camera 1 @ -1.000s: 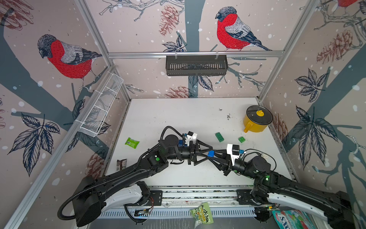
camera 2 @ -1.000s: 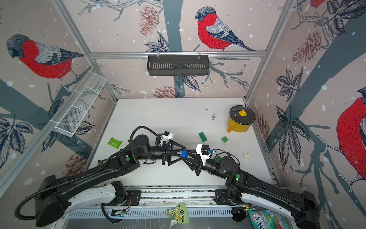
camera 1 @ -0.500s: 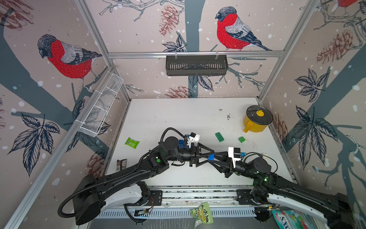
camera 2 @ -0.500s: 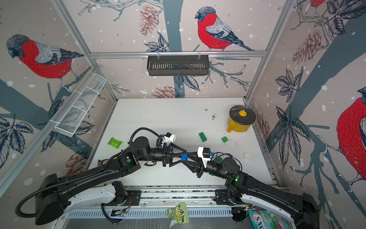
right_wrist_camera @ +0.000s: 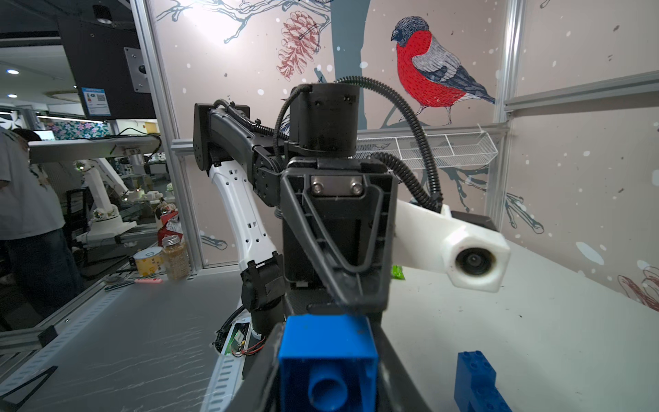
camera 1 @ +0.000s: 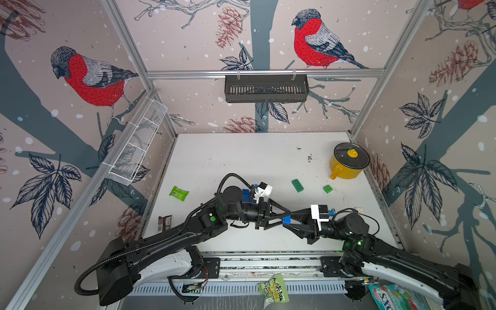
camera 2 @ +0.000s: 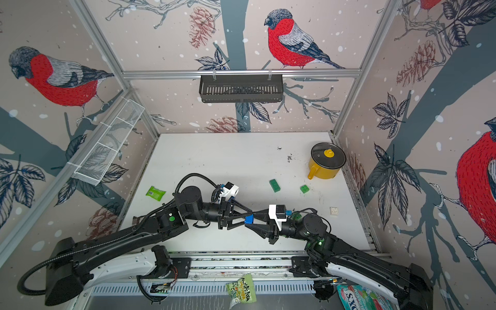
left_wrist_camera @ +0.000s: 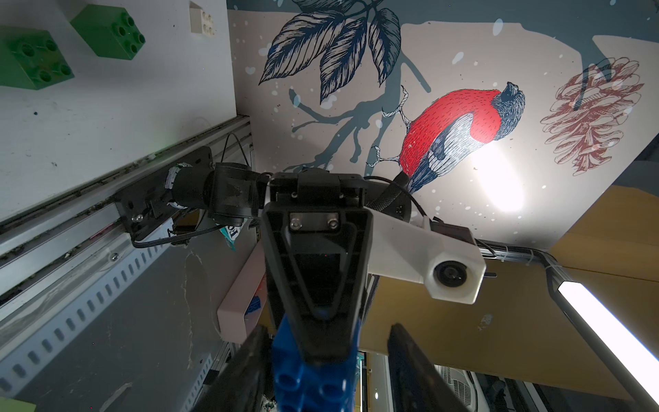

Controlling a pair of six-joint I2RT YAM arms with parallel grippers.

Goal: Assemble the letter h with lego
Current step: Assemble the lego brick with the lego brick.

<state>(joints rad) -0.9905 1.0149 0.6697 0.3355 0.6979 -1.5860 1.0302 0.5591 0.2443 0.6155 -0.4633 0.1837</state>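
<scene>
Mid-air handover, it seems: the right hand [right_wrist_camera: 328, 374] pinches a blue brick [camera 1: 287, 219] above the worktop's [camera 1: 241, 161] 6 o'clock side; the left hand's [left_wrist_camera: 330, 367] jaws straddle it, not clamped. Next: close squarely, then release.

One blue brick [camera 1: 286, 219] between black pincers. Dark green oblong brick [camera 1: 297, 185] and brighter green square brick [camera 1: 327, 189] toward the worktop's right edge; white brick [camera 2: 334, 211] nearer that edge. Light-green packet [camera 1: 179, 193] by the left edge. Yellow pot [camera 1: 347, 173] with dark lid [camera 1: 359, 161] and yellow knob [camera 1: 352, 153]. White, smudged worktop [camera 1: 241, 161]. Walls [camera 1: 188, 40]: beige, white-flecked, with red-breasted grey birds, rust pinecones and slate branches.
</scene>
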